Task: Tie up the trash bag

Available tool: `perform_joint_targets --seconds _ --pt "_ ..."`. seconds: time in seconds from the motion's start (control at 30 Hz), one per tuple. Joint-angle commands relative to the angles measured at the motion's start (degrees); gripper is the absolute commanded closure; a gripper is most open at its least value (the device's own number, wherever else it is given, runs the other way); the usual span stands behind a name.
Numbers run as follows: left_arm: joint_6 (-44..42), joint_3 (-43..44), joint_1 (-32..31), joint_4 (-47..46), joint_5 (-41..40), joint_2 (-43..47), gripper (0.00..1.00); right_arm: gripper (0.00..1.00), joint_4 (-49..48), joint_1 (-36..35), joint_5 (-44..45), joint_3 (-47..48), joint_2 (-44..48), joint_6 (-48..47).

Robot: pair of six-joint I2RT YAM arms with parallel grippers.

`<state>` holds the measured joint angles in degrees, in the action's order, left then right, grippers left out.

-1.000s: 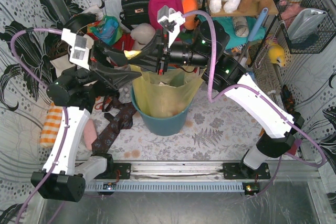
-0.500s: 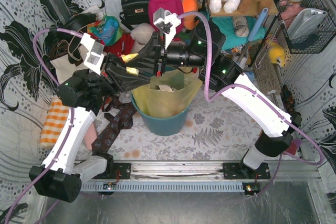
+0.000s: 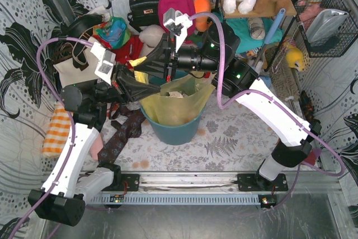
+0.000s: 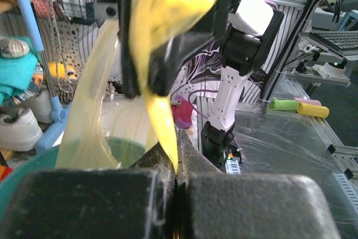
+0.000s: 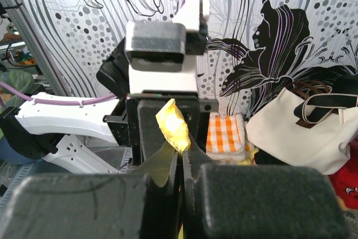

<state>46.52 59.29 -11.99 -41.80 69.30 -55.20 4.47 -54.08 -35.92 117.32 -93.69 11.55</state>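
While the left jaws and the right jaws are each clenching a pulled-up yellow end of the trash bag (image 3: pixel 176 102), which is sitting just below them in the teal bin (image 3: pixel 173 134), the left arm (image 3: pixel 70 155) and the right arm (image 3: pixel 274 110) are reaching inward, tips reaching past each other, and crossing the ends is probably calling for even tension.
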Motion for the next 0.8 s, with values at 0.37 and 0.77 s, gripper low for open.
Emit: perform_joint_targets --seconds 0.37,0.77 --pt "-1.17 -7.97 -0.72 0.24 -0.61 1.31 1.00 1.00 -4.01 0.12 3.64 -0.73 2.23 -0.96" --pt "-1.79 -13.34 -0.85 0.29 -1.44 1.81 1.00 1.00 -5.41 0.12 6.31 -3.86 4.25 -1.45"
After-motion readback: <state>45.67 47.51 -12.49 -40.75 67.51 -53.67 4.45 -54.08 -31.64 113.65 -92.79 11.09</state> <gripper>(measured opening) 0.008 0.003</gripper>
